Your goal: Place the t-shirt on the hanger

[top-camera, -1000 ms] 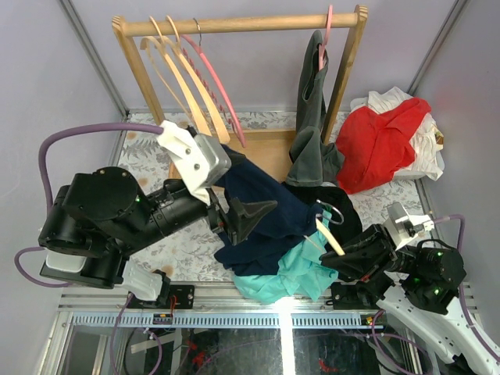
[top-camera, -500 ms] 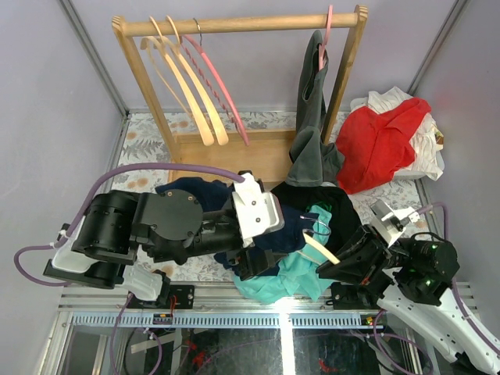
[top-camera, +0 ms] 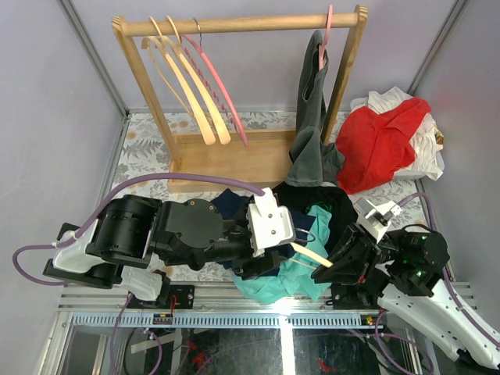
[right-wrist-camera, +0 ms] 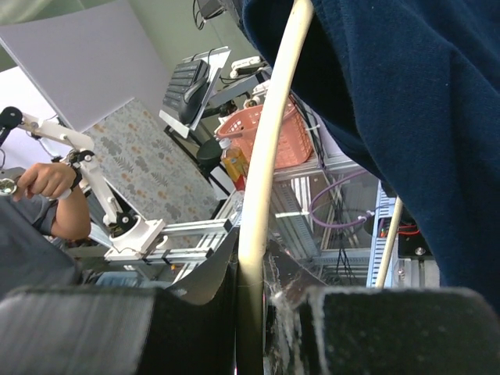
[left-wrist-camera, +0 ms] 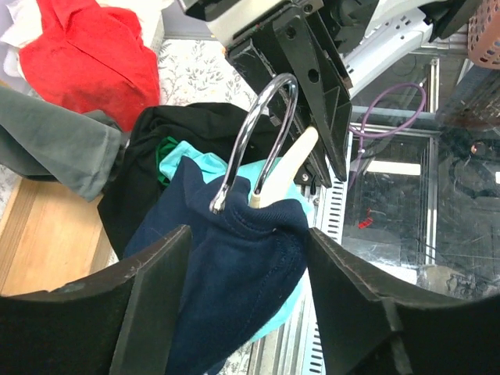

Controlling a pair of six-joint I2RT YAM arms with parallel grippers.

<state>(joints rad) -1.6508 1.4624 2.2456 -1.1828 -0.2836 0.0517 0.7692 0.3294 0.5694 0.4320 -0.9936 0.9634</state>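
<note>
Right claw (top-camera: 332, 266) is clamped narrow on the hanger (top-camera: 312, 254). The cream arm is pinched between its fingers (right-wrist-camera: 117, 328) and runs straight out ahead of it in the right wrist view. Hanger sticks out from that claw toward the left claw (top-camera: 262, 264), tilted, off the desk (top-camera: 148, 152).

Left claw's fingers (left-wrist-camera: 148, 312) stand wide apart. The t-shirt (left-wrist-camera: 234, 273) is bunched in the gap between them and touches both; cannot tell if it is actually pinched. Just ahead of the left claw the cream arm goes into the navy neck hem, with the metal hook (left-wrist-camera: 258, 133) arching up above the hem. Right claw sits just past the hook, facing the left one, close.

Rest of the t-shirt lies under and behind the left claw, over a teal garment (top-camera: 289, 277) and a black garment (top-camera: 328, 203). Red garment (top-camera: 383, 144) is well beyond the right claw. Wooden rack (top-camera: 234, 25) is well beyond both claws, carrying light-wood hangers (top-camera: 187, 86), pink hangers (top-camera: 223, 98) and a grey-green top (top-camera: 312, 117).
</note>
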